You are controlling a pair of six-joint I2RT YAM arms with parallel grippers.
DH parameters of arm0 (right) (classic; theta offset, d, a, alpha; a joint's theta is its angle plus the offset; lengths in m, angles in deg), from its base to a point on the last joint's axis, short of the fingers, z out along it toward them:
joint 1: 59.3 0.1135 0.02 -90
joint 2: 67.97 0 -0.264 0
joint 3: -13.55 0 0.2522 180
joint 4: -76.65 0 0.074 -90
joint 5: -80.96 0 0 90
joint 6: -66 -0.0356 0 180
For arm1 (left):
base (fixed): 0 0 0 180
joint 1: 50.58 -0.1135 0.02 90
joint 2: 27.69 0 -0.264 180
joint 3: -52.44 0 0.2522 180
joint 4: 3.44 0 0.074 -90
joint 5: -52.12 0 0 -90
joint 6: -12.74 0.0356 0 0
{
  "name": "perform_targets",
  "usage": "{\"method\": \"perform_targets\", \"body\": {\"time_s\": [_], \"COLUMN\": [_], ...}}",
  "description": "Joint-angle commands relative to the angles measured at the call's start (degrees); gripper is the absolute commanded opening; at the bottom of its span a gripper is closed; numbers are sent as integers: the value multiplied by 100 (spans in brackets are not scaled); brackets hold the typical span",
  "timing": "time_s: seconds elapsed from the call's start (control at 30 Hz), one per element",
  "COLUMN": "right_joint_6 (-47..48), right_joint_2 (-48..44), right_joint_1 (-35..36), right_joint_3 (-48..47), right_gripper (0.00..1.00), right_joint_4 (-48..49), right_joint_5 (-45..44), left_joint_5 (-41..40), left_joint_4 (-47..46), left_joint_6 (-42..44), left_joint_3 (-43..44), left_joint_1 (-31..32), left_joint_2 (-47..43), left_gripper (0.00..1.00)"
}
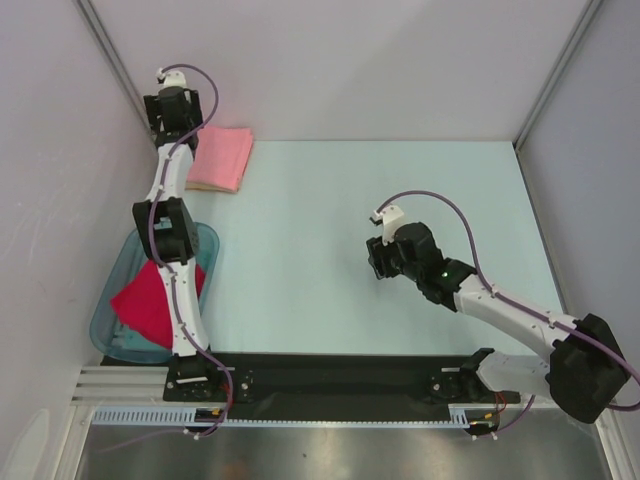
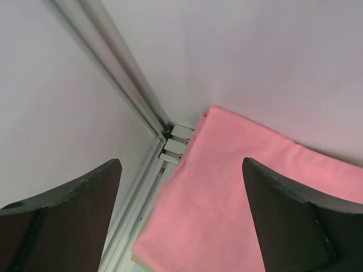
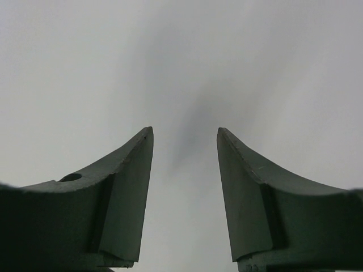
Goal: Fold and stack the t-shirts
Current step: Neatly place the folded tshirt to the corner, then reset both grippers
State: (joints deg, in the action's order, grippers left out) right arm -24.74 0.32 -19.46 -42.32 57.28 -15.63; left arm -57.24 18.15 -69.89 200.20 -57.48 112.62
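The left gripper [image 2: 181, 170] stands spread wide with nothing pinched, its dark, curved fingers [image 2: 283, 221] raised well above the table at the left part of the folded salmon-pink t-shirt [image 1: 222, 160]. That soft, flat-folded shirt lies in the far left corner of the table [image 1: 400, 180], its edge close against the metal frame post [image 2: 142, 107] and the white walls [image 1: 350, 60], so there is little room on that side. The right gripper [image 3: 184, 133] is partly spread and empty over smooth, pale table, well apart from any cloth. A crimson t-shirt [image 1: 150, 300] lies crumpled in the translucent teal tub [image 1: 205, 245] at the near left.
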Motion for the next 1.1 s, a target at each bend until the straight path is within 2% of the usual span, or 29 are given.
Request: {"method": "perform_targets", "body": {"time_s": [0.0,0.07,0.1,0.13,0.2,0.23,0.27,0.3,0.33,0.37,0.4,0.43,0.5,0.53,0.57,0.6,0.67,0.7,0.77,0.8,0.83,0.9,0.97,1.07], "right_joint_6": [-664,-1068,-1269,-1654,-2061,-2254,-2726,-2939,-3142,-3448,-3634,-3853,-4606,-4724,-4891,-5119,-5349,-5593,-5806,-5911,-6104,-6272,-6693,-7140], "right_joint_2": [-456,-763,-860,-948,-1255,-1370,-1545,-1625,-1713,-1792,-1976,-2065,-2302,-2573,-2714,-2864,-3319,-3496,-3971,-4121,-4261,-4683,-5052,-5378], "right_joint_1": [-28,-37,-63,-133,-160,-169,-169,-178,-186,-160,-151,-143,-151,-151,-134,-108,-99,-90,-81,-90,-99,-99,-72,-55], "right_joint_3": [220,334,396,509,650,843,932,1002,1177,1266,1397,1520,1898,2038,2353,2495,2759,2978,3181,3435,3559,3971,4193,4694], "right_gripper": [54,56,57,58,58,57,59,60,60,60,61,65,77,99,100,100,100,100,100,100,100,100,100,99], "right_joint_4": [130,86,86,103,208,287,393,420,498,499,664,718,754,893,929,947,878,799,623,622,692,893,1070,1116], "right_joint_5": [228,237,281,351,474,509,501,570,588,589,545,536,422,439,404,326,220,72,-113,-114,-114,-97,-106,-105], "left_joint_5": [-789,-868,-755,-571,18,167,221,361,684,922,1151,1466,2168,2347,2453,2654,3103,3331,3499,3596,3797,4009,4255,4422], "left_joint_4": [77,235,323,411,570,579,396,455,482,534,561,48,-360,-414,-284,-230,-642,-721,-1125,-1231,-1562,-1889,-2207,-2611], "left_joint_6": [-306,-412,-691,-963,-1368,-1675,-1730,-2157,-2422,-2721,-3385,-3601,-3918,-3911,-3893,-4067,-4357,-4698,-5060,-5480,-5693,-6332,-6660,-7668], "left_joint_3": [102,-267,-747,-1039,-1776,-2659,-3120,-3760,-4088,-4440,-5226,-5730,-6549,-7066,-7297,-7891,-8676,-9402,-10083,-10730,-11067,-12005,-12501,-13354], "left_joint_1": [12,179,223,285,355,486,583,636,637,637,637,811,996,1232,1330,1497,1559,1664,1796,1962,2042,2209,2210,2219], "left_joint_2": [-738,-1232,-1486,-2116,-2812,-3182,-3899,-4211,-4492,-5156,-5485,-5897,-6786,-7015,-7252,-7829,-8508,-9155,-9888,-10196,-10886,-11610,-12691,-14238], "left_gripper": [95,96,96,96,100,100,100,100,100,100,100,100,100,100,100,100,100,100,100,100,100,100,100,100]}}
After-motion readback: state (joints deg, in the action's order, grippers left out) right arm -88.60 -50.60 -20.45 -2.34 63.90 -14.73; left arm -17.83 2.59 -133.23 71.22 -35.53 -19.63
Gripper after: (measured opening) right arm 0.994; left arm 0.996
